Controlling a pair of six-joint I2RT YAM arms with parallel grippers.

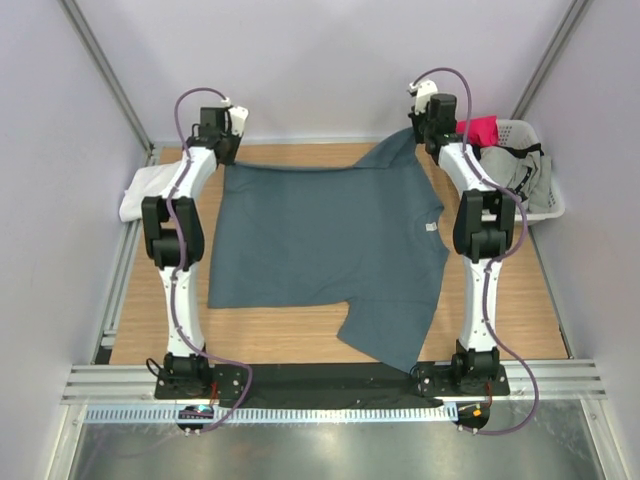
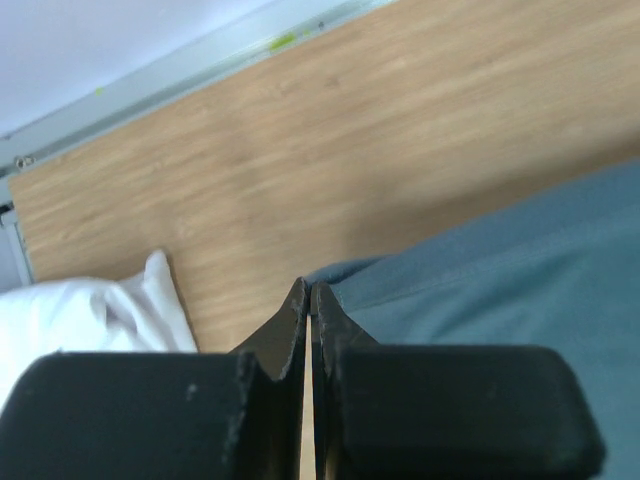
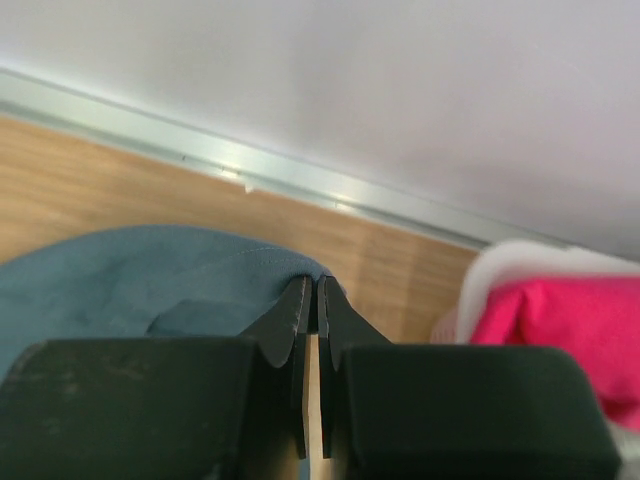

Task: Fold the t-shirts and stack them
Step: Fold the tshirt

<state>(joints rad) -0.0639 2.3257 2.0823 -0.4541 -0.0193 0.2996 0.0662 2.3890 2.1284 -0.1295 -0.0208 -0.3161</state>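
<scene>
Wood-grain tabletop (image 1: 280,338) carries the slate-blue short-sleeved t-shirt (image 1: 320,235), spread open mid-frame and unfolded. White plastic basket (image 1: 550,205) at upper right holds more clothes. We see a white t-shirt (image 1: 145,190) at the left edge. Left gripper (image 2: 308,292) and right gripper (image 3: 312,285) each pinch the blue shirt's far edge. Folding barely begun, nothing stacked. Small white neck label (image 1: 432,228): unreadable.
</scene>
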